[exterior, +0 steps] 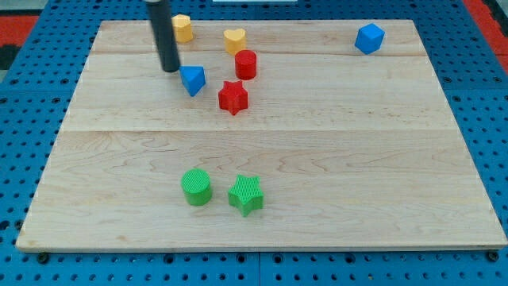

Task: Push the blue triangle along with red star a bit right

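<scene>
The blue triangle lies on the wooden board in the upper left part of the view. The red star lies just to its lower right, a small gap apart. My tip is the lower end of the dark rod, which comes down from the view's top. It stands just left of the blue triangle, close to its left edge; whether it touches is unclear.
A red cylinder sits above the red star. A yellow block and a yellow heart lie near the top edge. A blue block is at the top right. A green cylinder and green star lie near the bottom.
</scene>
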Controlling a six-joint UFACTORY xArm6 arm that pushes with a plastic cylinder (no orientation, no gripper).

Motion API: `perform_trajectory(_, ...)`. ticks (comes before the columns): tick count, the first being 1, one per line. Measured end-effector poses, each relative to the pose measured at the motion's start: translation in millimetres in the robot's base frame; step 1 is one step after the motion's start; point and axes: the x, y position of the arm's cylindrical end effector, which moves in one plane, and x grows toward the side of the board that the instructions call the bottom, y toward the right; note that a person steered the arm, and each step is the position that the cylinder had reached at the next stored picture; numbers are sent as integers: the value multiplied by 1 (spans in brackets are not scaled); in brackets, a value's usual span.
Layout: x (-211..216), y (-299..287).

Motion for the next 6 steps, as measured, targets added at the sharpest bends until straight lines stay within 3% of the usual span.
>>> perform_trajectory(1,11,10)
perform_trajectory(3,11,102)
perform_trajectory(4,12,32)
perform_trajectory(5,57,32)
perform_trajectory(6,56,91)
